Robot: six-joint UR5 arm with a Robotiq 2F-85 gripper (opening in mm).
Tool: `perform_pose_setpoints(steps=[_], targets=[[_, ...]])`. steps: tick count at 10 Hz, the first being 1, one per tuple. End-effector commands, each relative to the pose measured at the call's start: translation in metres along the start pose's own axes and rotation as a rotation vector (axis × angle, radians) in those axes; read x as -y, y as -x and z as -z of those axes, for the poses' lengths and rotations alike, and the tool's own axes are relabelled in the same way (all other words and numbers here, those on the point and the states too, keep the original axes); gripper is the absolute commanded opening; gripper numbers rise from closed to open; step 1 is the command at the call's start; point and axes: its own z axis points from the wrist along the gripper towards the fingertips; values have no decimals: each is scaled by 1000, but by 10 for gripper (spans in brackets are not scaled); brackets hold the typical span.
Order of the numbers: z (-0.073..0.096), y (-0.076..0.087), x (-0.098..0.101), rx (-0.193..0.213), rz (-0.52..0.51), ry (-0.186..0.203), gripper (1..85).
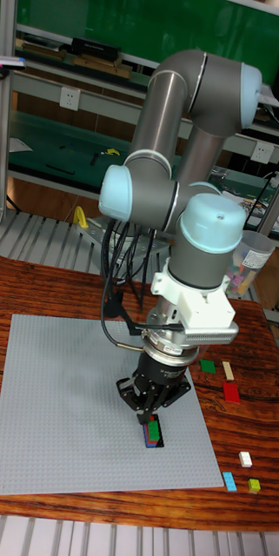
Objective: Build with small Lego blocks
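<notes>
A grey Lego baseplate (69,408) lies on the wooden table. Near its right front part sits a small stack of blocks (153,432), with green, red and blue showing. My gripper (150,420) points straight down over that stack, its black fingers together at its back left corner. The fingers hide only that corner of the stack, so whether they grip it or only touch it does not show. Loose blocks lie on the wood right of the plate: a green one (208,367), a cream one (229,370), a red one (232,392).
Nearer the front right corner lie a white block (245,459), a light blue block (230,481) and a yellow-green block (255,486). A clear jar (252,259) of bricks stands at the back right. The arm's cable loops above the plate.
</notes>
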Motion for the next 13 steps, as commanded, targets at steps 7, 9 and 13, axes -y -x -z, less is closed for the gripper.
perform_pose_setpoints(steps=[7,9,13], targets=[[17,10,-12,6,-8,4,13],[12,12,-21,1,-21,-4,13],[-3,13,-37,36,-74,0,13]])
